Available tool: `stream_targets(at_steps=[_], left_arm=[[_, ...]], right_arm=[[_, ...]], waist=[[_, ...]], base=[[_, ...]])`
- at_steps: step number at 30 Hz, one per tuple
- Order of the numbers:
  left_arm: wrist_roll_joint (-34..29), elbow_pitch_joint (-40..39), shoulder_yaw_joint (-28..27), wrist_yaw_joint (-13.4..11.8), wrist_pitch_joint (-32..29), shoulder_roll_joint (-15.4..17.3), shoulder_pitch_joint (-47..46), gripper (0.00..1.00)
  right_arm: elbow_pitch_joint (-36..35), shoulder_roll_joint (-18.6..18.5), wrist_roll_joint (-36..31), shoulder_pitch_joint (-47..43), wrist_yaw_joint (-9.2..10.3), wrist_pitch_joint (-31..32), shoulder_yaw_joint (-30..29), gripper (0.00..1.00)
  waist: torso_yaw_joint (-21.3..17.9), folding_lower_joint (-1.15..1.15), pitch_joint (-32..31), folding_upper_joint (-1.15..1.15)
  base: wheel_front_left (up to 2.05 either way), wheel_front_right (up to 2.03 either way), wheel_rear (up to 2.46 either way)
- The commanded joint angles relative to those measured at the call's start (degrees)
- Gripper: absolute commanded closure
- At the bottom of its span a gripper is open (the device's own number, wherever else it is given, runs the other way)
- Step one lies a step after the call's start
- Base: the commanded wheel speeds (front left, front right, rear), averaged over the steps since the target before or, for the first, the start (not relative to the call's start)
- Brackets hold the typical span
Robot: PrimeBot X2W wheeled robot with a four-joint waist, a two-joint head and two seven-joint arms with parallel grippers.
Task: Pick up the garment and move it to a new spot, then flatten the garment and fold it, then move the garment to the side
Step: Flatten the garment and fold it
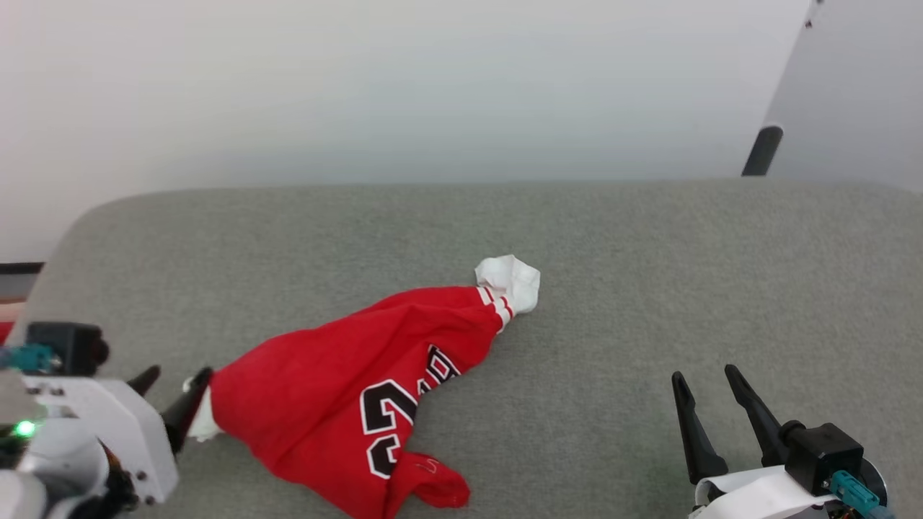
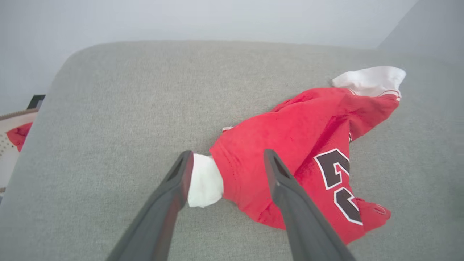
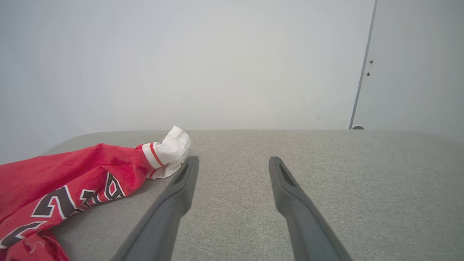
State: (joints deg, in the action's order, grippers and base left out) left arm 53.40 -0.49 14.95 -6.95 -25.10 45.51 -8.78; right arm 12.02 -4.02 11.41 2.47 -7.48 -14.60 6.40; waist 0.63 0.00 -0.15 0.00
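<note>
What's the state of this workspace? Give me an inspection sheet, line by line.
Surface: grey fabric-covered table, rounded corners, no stains seen.
Job's things: red jersey, crumpled and unfolded, left of centre; far white sleeve bunched.
Clutter: light container with a red cloth, beyond the table's left edge.
Grippers: left gripper open, near white sleeve between its fingers; right gripper open, holding nothing, over bare table.
Cables: teal connector at the right wrist; no loose cables seen.
Surroundings: pale wall; dark post far right.
</note>
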Motion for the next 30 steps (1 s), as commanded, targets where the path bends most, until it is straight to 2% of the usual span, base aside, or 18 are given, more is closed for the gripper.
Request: stream_targets(at_steps=[1, 9, 16, 30], left_arm=[[-1.92, -0.61, 0.36, 1.13, 3.23, -0.76, 1.41, 0.00], [-7.93, -1.09, 1.19, 2.46, 18.67, -5.75, 4.39, 0.00], [-12.38, 0.20, 2.19, 1.82, 29.72, -10.24, 5.60, 0.00], [-15.89, 4.67, 6.66, 4.21, 38.51, -18.86, 1.27, 0.00]], right_arm=[[0.07, -0.47, 0.59, -0.81, -0.03, 0.37, 0.55, 0.00], [-0.48, -2.00, 2.92, 0.56, -0.03, 3.99, 1.58, 0.00], [0.84, -4.16, 4.94, 4.35, -0.03, 11.46, 2.74, 0.00], [5.27, -9.92, 8.21, 18.53, -0.03, 29.42, 2.44, 0.00]], waist=[[2.05, 0.00, -2.14, 0.00], [6.02, 0.00, -3.52, 0.00], [9.65, 0.00, -2.65, 0.00], [18.76, 0.00, 5.53, 0.00]], base=[[0.00, 0.00, 0.00], [0.00, 0.00, 0.00], [0.00, 0.00, 0.00], [0.00, 0.00, 0.00]])
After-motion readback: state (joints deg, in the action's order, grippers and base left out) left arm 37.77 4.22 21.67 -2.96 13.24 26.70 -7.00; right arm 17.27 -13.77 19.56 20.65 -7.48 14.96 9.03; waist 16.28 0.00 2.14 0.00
